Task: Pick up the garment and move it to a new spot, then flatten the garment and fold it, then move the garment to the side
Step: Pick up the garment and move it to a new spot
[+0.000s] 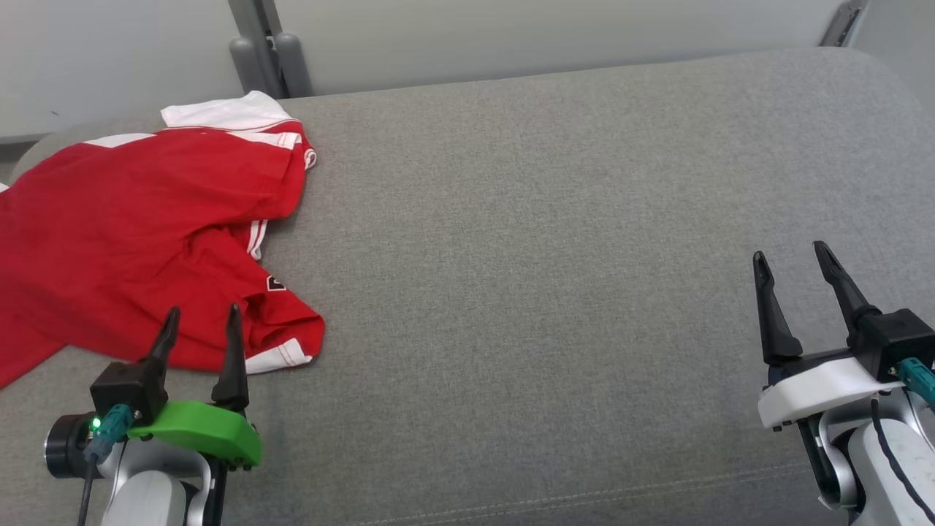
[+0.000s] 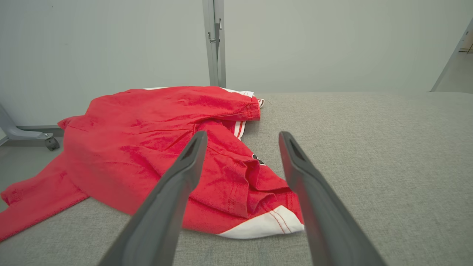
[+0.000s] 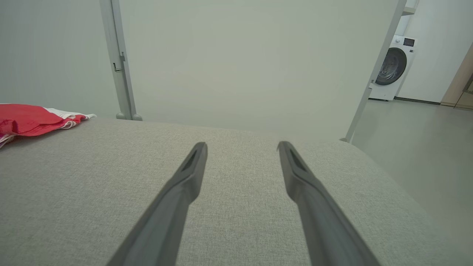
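Nearest us, the left gripper sits low at the near left, fingers spread wide and holding nothing, with their tips right over the near edge of the garment. Over at the near right is the right gripper, its fingers just as wide and just as empty, well apart from the cloth with bare grey cushion beneath.

The garment is a red shirt with white trim. It lies crumpled at the left end of the cushion, and part of it spills over the left edge. It looks light, soft and floppy. Expect it to sag and drag from any single pinch, and the rumpled layers could come up together.

The best place to take hold, I'd say, is the white-trimmed corner just ahead and to the right of the left fingers. There the fabric bunches into a ridge they can close on. The doubled hem should be less likely to slip than flat cloth. Nothing has been lifted yet, and the open space to the right looks like the obvious new spot.
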